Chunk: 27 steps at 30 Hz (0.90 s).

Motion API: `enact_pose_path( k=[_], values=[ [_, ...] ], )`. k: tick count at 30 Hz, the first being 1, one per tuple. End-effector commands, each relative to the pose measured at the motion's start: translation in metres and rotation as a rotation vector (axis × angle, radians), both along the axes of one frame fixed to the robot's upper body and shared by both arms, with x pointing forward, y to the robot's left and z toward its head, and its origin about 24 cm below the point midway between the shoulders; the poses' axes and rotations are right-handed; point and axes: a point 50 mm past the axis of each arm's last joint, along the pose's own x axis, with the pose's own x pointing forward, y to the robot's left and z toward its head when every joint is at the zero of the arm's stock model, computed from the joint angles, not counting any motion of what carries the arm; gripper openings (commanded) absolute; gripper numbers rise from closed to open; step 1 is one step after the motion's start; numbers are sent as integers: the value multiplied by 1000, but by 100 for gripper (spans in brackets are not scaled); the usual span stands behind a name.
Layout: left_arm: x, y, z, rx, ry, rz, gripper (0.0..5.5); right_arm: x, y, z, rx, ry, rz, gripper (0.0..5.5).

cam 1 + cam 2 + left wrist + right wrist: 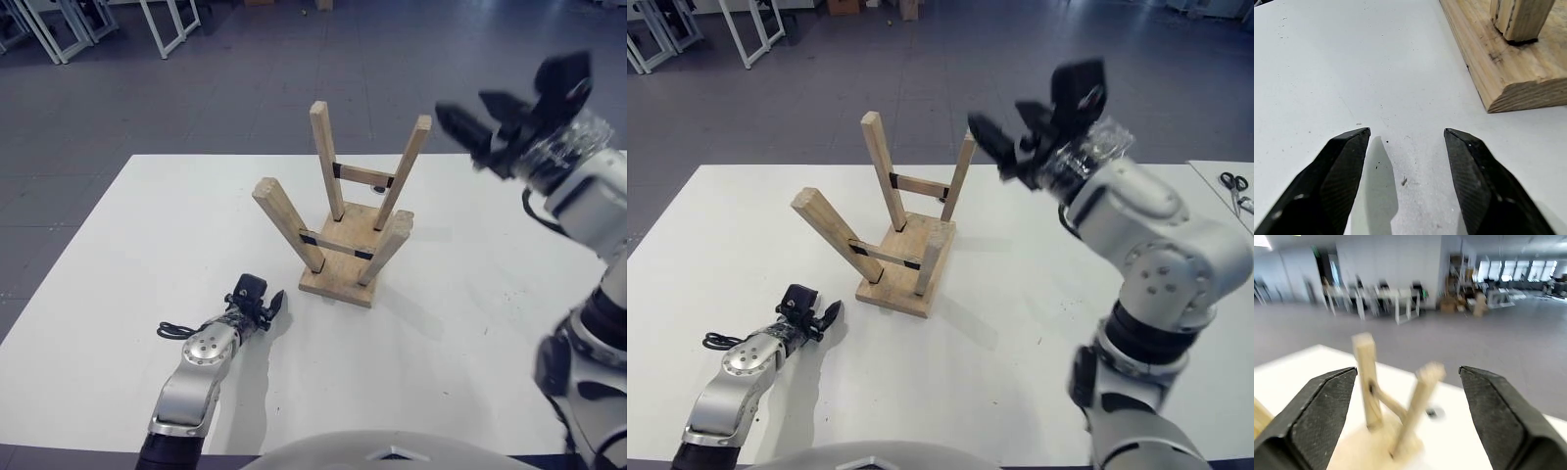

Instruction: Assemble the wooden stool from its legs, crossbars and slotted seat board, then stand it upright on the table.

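Note:
The wooden stool (345, 235) stands upside down near the middle of the white table (147, 225). Its seat board (338, 282) lies flat and its legs point up, joined by crossbars (364, 176). My left gripper (263, 302) rests low on the table just left of the board's front corner, open and holding nothing. In the left wrist view the seat board's edge (1508, 73) and one leg's foot (1520, 17) lie a short way beyond the left gripper (1406, 131). My right gripper (1029, 108) hangs open in the air to the right of the stool's upper legs (1367, 377), apart from them.
Bare tabletop stretches left, right and in front of the stool. The table's far edge runs just behind the stool, with grey floor and white table frames (167, 24) beyond. Scissors (1234, 186) lie on a neighbouring table at the far right.

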Motion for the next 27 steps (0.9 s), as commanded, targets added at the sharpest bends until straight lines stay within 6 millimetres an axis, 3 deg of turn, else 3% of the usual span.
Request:
enact_pose_path(
  k=[1, 3, 5, 6, 8, 11, 14, 16, 19, 21, 24, 27],
  values=[
    [-10, 11, -13, 21, 96, 34, 279, -23, 34, -66, -345, 142, 277, 383],
    [-9, 12, -13, 24, 98, 35, 279, -33, 72, -66, -306, 106, 467, 383],
    [-6, 20, -11, 37, 92, 51, 279, -39, 109, -46, -133, 51, 617, 383],
    [-3, 25, -10, 47, 85, 59, 279, -39, 119, -35, -46, 28, 644, 383],
    [1, 37, -5, 67, 73, 80, 279, -33, 119, -28, 17, 16, 617, 383],
    [-1, 55, -2, 93, 72, 115, 279, -34, 98, -43, -28, 94, 565, 383],
    [-6, 69, 5, 120, 86, 85, 279, -66, 81, -57, -27, 275, 763, 383],
    [-10, 69, 22, 51, 88, -41, 279, -73, 54, -62, -52, 399, 810, 383],
    [-24, 60, 65, -112, 109, -295, 279, -40, 1, -59, -148, 416, 638, 383],
    [-22, 57, 96, -155, 99, -429, 308, -13, -20, -50, -136, 372, 556, 402],
    [-3, 57, 131, -137, -9, -500, 363, 15, -28, -43, -119, 326, 554, 460],
    [11, 49, 149, -145, -69, -571, 363, 35, -22, -36, -129, 274, 596, 460]
  ],
)
